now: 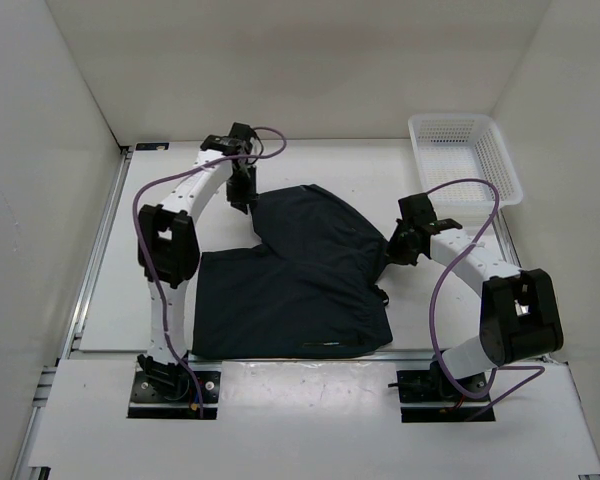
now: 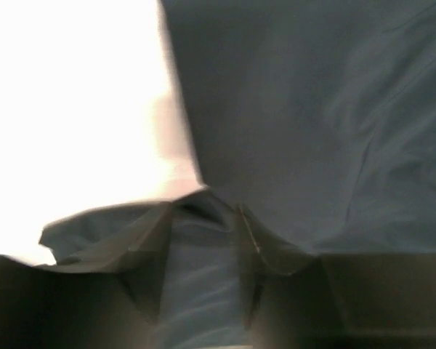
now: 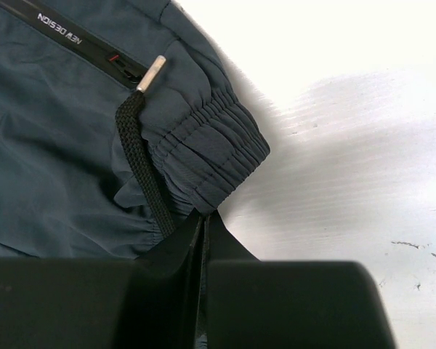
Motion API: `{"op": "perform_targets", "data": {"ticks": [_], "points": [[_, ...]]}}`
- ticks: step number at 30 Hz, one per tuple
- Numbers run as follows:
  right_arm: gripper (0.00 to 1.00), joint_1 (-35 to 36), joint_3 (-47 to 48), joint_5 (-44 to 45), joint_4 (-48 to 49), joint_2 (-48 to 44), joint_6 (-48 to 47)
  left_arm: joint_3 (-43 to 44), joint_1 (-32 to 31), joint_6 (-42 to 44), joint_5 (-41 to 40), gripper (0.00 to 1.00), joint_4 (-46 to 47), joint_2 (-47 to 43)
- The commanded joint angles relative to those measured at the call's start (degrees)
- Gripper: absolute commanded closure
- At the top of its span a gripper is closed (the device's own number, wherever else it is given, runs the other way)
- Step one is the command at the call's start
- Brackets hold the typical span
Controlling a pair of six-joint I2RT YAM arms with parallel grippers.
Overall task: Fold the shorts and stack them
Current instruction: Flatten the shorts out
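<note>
Shorts (image 1: pixel 300 290) clamped by right pincer (image 1: pixel 391 250) at waistband, left pincer still slightly open at hem; I'd close it, then lift both evenly, keeping cloth taut.

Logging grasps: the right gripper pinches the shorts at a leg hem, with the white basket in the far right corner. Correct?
No: the right gripper pinches the shorts at the waistband, by the drawstring, as the right wrist view shows. The white basket is far right.

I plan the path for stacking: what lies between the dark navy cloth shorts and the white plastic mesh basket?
Top view: only the right gripper, at the shorts' waistband, and its purple cable lie before the basket; otherwise bare table.
</note>
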Motion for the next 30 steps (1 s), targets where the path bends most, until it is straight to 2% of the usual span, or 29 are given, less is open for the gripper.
{"op": "perform_targets", "data": {"ticks": [1, 2, 4, 6, 7, 8, 10, 11, 12, 13, 15, 16, 18, 22, 30], "points": [[1.00, 0.10, 1.10, 1.25, -0.56, 0.32, -0.69, -6.37, 3.77, 0.83, 1.61, 0.82, 4.46, -8.39], [1.00, 0.10, 1.10, 1.25, -0.56, 0.32, -0.69, -7.61, 4.38, 0.83, 4.22, 0.89, 5.86, -9.10], [1.00, 0.10, 1.10, 1.25, -1.09, 0.32, -1.22, -9.38, 6.31, 0.83, 8.62, 0.89, 7.27, -8.14], [1.00, 0.10, 1.62, 1.25, -1.09, 0.32, -1.22, -10.00, 7.37, 0.83, 14.26, 0.59, 7.90, -6.21], [1.00, 0.10, 1.62, 0.72, -1.61, 0.32, -1.22, -8.87, 7.38, 0.83, 15.49, 0.41, 7.90, -3.59], [1.00, 0.10, 1.62, 0.72, -1.62, 0.32, -1.74, -6.77, 7.90, 0.83, 16.80, 0.18, 7.90, -2.35], [1.00, 0.10, 2.24, 0.72, -2.15, 0.32, -1.75, -4.21, 7.91, 0.83, 20.32, 0.07, 8.42, 1.51], [1.00, 0.10, 2.24, 1.33, -2.76, 0.32, -2.27, -1.24, 7.91, 0.22, 22.60, 0.07, 8.43, 3.01], [1.00, 0.10, 2.76, 1.33, -2.76, 0.32, -2.28, 0.35, 7.12, 0.22, 23.49, 0.12, 8.43, 4.51], [1.00, 0.10, 2.77, 1.33, -2.76, 0.32, -2.28, 1.68, 7.12, 0.22, 24.54, 0.24, 8.43, 6.00], [1.00, 0.10, 2.77, 1.95, -3.38, 0.32, -2.28, 5.18, 5.89, 0.22, 26.65, 0.52, 8.43, 9.78], [1.00, 0.10, 2.77, 1.95, -3.38, -0.20, -2.28, 6.25, 5.89, 0.22, 27.18, 0.74, 7.64, 11.62], [1.00, 0.10, 2.77, 1.95, -3.99, -0.20, -2.28, 7.66, 5.89, 0.22, 28.33, 0.87, 7.63, 12.25], [1.00, 0.10, 2.77, 3.09, -4.51, -0.73, -2.80, 8.19, 5.89, 0.74, 28.33, 0.90, 7.11, 11.64], [1.00, 0.10, 3.29, 3.09, -4.52, -0.73, -3.33, 7.67, 6.41, 0.74, 19.38, 0.90, 5.96, -2.05]]}}
